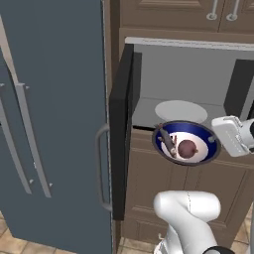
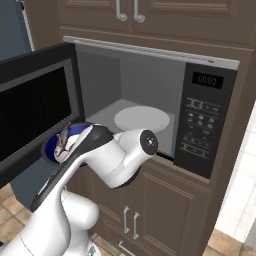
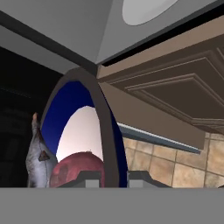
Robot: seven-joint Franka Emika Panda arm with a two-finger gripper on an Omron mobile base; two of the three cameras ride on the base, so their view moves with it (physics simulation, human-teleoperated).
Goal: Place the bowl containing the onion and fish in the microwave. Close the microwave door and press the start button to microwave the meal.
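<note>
Fish (image 1: 166, 140) and onion (image 1: 187, 148) lie in the bowl (image 1: 208, 151), held level just before the open microwave (image 1: 188, 74), below its turntable (image 1: 181, 111). Gripper (image 3: 113, 179) jaws stand narrow, clamped on the bowl's rim.

We see tall blue-grey fridge doors (image 1: 54, 124) beside brown wood cabinets (image 2: 165, 210), with beige floor tiles (image 2: 230, 240) below them.

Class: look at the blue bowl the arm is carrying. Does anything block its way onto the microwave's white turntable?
Nothing visible does. The dark blue round bowl, pinched at its rim by the pincer, hangs just outside the opening; the black door stands swung open leftward, and the white round turntable lies bare.
</note>
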